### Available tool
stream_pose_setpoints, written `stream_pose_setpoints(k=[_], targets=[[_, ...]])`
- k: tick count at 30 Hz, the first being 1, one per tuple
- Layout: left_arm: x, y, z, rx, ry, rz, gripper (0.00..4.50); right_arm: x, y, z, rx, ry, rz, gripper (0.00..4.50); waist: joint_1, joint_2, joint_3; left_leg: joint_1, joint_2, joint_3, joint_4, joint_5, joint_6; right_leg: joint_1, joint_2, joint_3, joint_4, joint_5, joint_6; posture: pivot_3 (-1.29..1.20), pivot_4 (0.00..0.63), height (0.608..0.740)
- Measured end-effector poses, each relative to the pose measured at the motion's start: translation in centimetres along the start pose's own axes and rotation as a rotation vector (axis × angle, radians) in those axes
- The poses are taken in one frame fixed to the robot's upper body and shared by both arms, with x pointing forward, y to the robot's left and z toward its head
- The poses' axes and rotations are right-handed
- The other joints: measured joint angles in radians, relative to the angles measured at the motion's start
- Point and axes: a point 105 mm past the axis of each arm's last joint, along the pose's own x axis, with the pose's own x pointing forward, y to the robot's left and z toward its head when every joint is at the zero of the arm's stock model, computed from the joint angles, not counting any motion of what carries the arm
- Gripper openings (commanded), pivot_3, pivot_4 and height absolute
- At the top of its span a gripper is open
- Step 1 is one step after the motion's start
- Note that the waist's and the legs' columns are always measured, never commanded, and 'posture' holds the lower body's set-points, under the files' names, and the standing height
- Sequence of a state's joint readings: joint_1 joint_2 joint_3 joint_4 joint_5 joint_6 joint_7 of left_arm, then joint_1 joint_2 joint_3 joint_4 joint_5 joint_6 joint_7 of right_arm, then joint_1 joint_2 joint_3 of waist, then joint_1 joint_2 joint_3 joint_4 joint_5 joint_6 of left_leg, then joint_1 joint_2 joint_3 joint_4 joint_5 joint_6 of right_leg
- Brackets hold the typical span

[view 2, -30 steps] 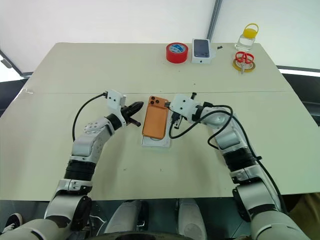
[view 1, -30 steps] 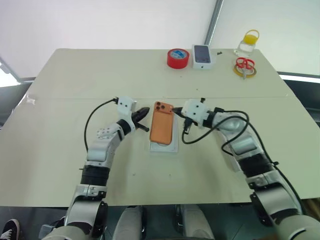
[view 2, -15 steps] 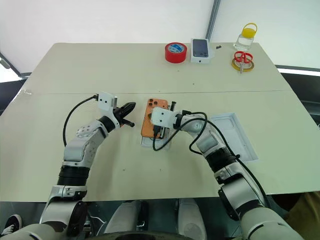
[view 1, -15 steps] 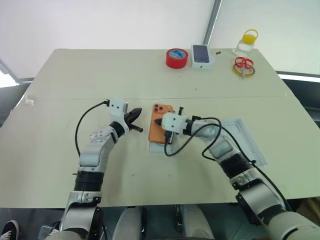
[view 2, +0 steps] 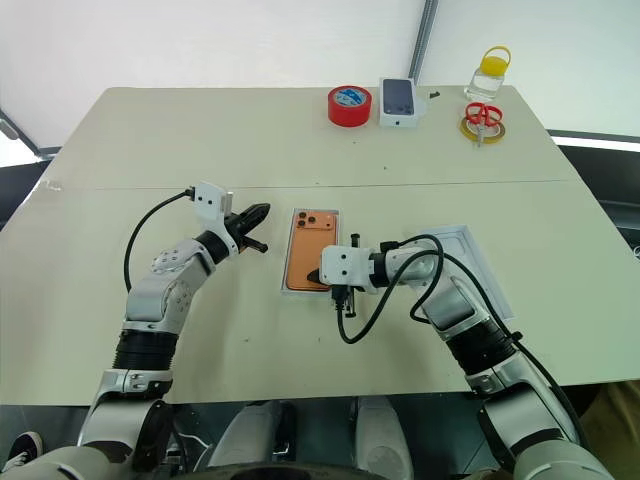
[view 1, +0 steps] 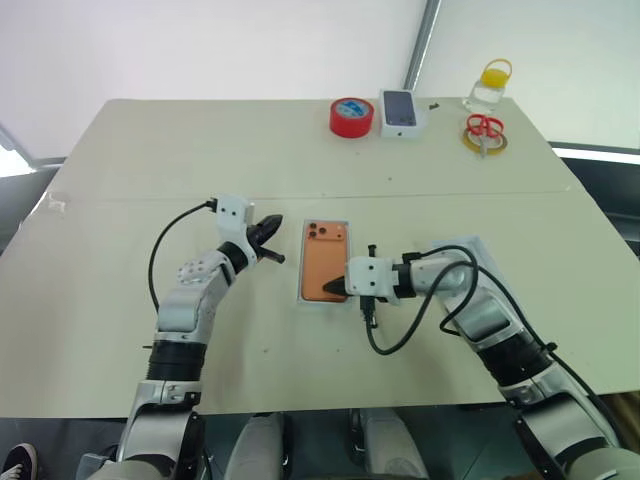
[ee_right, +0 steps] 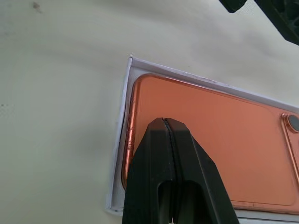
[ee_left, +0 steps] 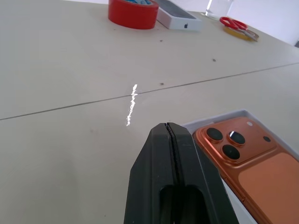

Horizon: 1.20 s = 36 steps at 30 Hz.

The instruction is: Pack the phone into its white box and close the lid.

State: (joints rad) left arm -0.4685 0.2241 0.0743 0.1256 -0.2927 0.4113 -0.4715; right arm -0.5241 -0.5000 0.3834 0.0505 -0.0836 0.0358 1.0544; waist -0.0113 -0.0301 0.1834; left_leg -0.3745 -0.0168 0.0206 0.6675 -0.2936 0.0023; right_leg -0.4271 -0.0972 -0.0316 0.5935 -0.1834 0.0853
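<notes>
The phone (view 1: 324,260) lies flat inside the white box (view 1: 302,297) in the middle of the surface (view 1: 150,160), back side up, with its little camera bumps at the far end. It looks hard and smooth, so it could slip, and its glass could crack if it were knocked. It seems to sit down in the box already, so it may need only a soft push on its flat back, never on the camera bumps. The lid (view 2: 484,272) lies on the surface to the right of the box, partly under the right arm. It looks like light, thin card that could bend, so it is best taken by one long rim and kept level. The right claw (view 1: 338,291) is shut tight and holds nothing. Its tip is over the near right corner of the phone, but I cannot tell if it touches. The left claw (view 1: 273,230) is shut too, and it is empty. It hangs just to the left of the box, near the camera end, and touches neither box nor phone.
</notes>
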Motion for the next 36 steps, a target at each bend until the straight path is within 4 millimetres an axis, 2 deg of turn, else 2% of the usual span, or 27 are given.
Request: stream_pose_setpoints(k=[5,8,12,16,19,22,26,29,32,36], targets=[[-0.1,0.0,-0.1,-0.003,0.008,-0.004,0.02,0.8,-1.6,-0.1,0.01,-0.005,-0.089,0.0,0.0,0.0,0.0,-0.001,0.0,0.0,0.0,0.0,0.0,0.0,0.0,0.0,0.0,0.0,0.0,0.0,0.15,0.74],[-0.5,0.3,-0.5,0.004,0.04,-0.009,0.02,0.5,-2.8,-0.5,0.019,0.005,-0.151,0.0,0.001,0.0,0.0,-0.001,0.0,0.0,0.0,0.0,0.0,-0.001,0.0,0.0,0.0,0.0,0.0,0.0,0.15,0.74],[-1.7,1.1,-1.0,0.05,0.085,-0.031,0.02,-0.9,-4.1,-0.7,0.036,0.003,-0.232,0.0,0.0,0.0,0.0,-0.001,0.0,0.0,0.0,0.0,0.0,-0.001,0.0,0.0,0.0,0.0,0.0,0.0,0.15,0.74],[-2.3,1.4,-1.5,0.123,0.123,-0.041,0.02,-3.0,-5.2,-2.0,0.035,0.058,-0.292,0.0,0.003,0.0,0.0,-0.001,-0.001,0.0,0.0,0.0,0.0,-0.001,0.0,0.0,0.0,0.0,0.0,0.0,0.15,0.74],[-2.2,1.0,-2.4,0.181,0.157,-0.055,0.02,-4.7,-5.2,-3.8,0.039,0.123,-0.317,0.0,0.004,0.0,0.0,-0.001,-0.001,0.0,0.0,0.0,0.0,-0.001,-0.001,0.0,-0.001,0.0,-0.001,0.0,0.15,0.74],[-2.0,0.1,-3.8,0.308,0.233,-0.114,0.02,-4.8,-4.8,-4.8,0.033,0.165,-0.321,0.0,-0.001,0.0,0.0,-0.001,0.0,0.001,0.0,0.0,0.0,-0.001,0.0,0.0,0.0,-0.001,-0.001,0.0,0.15,0.74],[-1.3,-0.9,-3.7,0.454,0.275,-0.2,0.02,-4.4,-3.9,-5.9,0.017,0.216,-0.297,0.0,0.003,0.001,0.0,-0.001,0.0,0.001,0.0,0.0,0.0,-0.001,0.0,0.0,0.0,-0.001,-0.002,0.0,0.15,0.74],[-0.5,-1.9,-3.7,0.452,0.304,-0.251,0.02,-3.4,-3.0,-5.8,0.018,0.202,-0.266,0.0,0.012,0.001,0.0,-0.001,-0.001,0.001,0.001,0.0,0.001,0.0,-0.001,0.001,0.0,-0.001,-0.001,0.0,0.15,0.74],[-0.2,-3.8,-4.1,0.388,0.321,-0.346,0.02,-3.1,-2.4,-5.2,0.032,0.173,-0.241,0.0,0.02,0.001,0.0,-0.001,-0.001,0.001,0.001,-0.001,0.001,0.0,-0.001,0.001,0.0,-0.001,-0.001,0.0,0.15,0.74],[-0.2,-5.6,-4.4,0.284,0.336,-0.436,0.02,-4.3,-2.1,-5.7,0.06,0.198,-0.24,0.0,0.029,0.001,0.0,-0.001,-0.002,0.0,0.001,-0.001,0.002,0.001,-0.001,0.0,-0.001,-0.001,-0.001,0.0,0.15,0.74]])
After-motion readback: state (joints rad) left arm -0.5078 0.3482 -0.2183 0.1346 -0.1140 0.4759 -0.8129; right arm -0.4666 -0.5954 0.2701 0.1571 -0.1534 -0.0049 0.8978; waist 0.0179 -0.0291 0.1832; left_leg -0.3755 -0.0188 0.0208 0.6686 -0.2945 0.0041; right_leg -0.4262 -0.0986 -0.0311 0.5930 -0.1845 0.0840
